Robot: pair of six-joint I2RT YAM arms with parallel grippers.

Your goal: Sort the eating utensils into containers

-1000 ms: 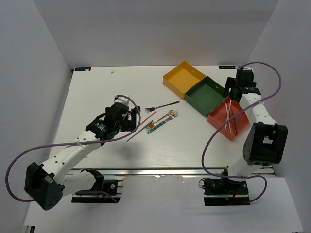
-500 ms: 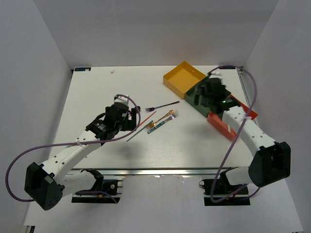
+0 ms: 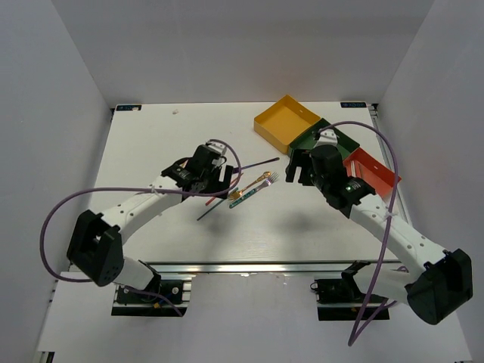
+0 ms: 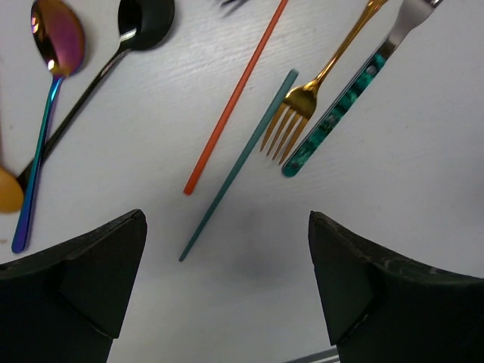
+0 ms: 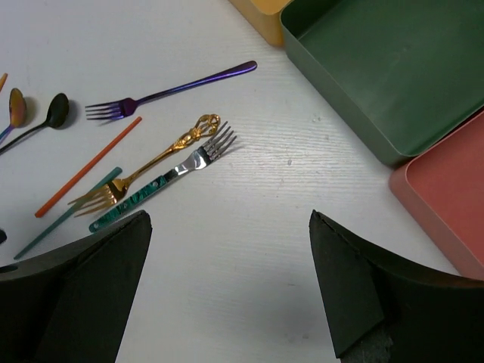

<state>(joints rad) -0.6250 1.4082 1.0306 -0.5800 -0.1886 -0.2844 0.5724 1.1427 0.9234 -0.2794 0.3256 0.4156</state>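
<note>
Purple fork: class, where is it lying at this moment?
In the right wrist view the purple fork lies flat at upper left, just above the gold fork, its handle end pointing toward the yellow tray.

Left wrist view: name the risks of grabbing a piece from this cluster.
The gold fork lies right beside the green-handled fork; closing on one may drag both. The orange chopstick and teal chopstick lie flat and close together, so a grasp may slip off or pinch the pair.
</note>
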